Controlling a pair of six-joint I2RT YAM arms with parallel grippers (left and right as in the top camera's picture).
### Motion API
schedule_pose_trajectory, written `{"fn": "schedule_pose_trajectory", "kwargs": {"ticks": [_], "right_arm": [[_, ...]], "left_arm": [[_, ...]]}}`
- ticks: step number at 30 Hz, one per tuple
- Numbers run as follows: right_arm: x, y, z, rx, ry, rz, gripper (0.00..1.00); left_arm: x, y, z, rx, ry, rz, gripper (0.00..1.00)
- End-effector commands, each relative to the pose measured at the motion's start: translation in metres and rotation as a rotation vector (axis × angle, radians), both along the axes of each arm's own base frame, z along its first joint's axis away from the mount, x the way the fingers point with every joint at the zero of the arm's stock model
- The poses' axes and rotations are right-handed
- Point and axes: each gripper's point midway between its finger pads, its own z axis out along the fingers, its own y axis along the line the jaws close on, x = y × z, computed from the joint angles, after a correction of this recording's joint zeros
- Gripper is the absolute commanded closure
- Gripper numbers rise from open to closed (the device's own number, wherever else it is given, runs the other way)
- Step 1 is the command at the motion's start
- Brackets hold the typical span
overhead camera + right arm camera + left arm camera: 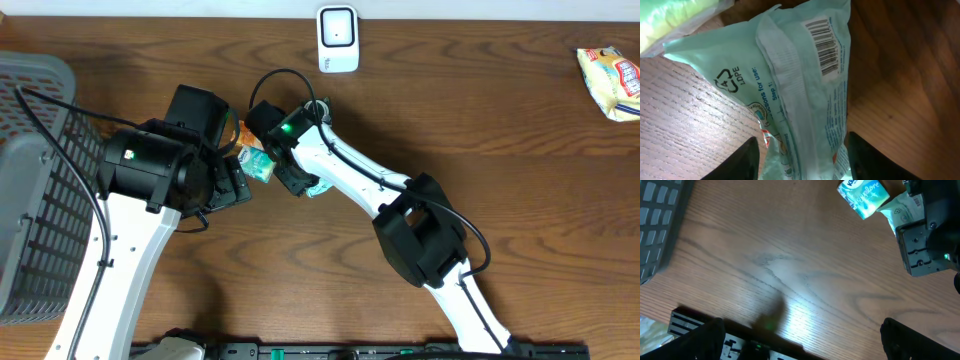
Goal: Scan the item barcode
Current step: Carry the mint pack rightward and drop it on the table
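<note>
Evidently your right gripper (805,152), half closed, is closing around one end of the pack (800,95), leaving the barcode (825,45) beyond its fingertips uncovered

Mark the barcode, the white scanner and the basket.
barcode (824,47), right wrist view, middle of the bars.
white scanner (338,38), overhead view, its front face.
basket (45,240), overhead view, mesh wall.

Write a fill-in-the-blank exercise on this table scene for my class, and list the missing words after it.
1. The right gripper is closing on a pale green packet printed with a striped ____.
2. The left gripper is open and holds ____.
3. Beside the recycling sign, the packet reads ____.
4. The grey ____ stands beside the left arm.
Missing words: barcode; nothing; LDPE; basket.
</note>
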Motion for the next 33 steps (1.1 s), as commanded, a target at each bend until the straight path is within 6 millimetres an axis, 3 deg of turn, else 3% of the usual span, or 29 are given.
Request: {"fn": "schedule_pose_trajectory", "kwargs": {"ticks": [1,9,15,20,25,30,33], "right_arm": [[-0.002,-0.006,-0.007,-0.023,0.006,-0.014,0.5],[-0.011,-0.014,-0.034,0.0,0.065,-0.032,0.51],[-0.021,-0.001,-0.029,0.137,0.193,-0.06,0.68],[-0.02,0.007,-0.005,0.328,0.352,-0.116,0.69],[-0.02,0.011,0.031,0.651,0.57,-0.099,0.69],[-0.013,-0.008,0.071,0.94,0.695,-0.062,0.7],[-0.011,-0.025,0.082,1.049,0.733,-0.067,0.71]], "left_arm": [[-0.001,0.002,0.002,-0.001,-0.008,0.014,0.02],[-0.001,0.002,0.002,-0.001,-0.008,0.014,0.02],[-0.001,0.002,0.002,-0.001,-0.008,0.014,0.02],[-0.001,0.002,0.002,-0.001,-0.008,0.014,0.03],[-0.001,0.002,0.002,-0.001,-0.008,0.014,0.02],[-0.001,0.002,0.002,-0.001,-0.008,0.014,0.02],[-0.001,0.002,0.002,-0.001,-0.008,0.014,0.03]]}}
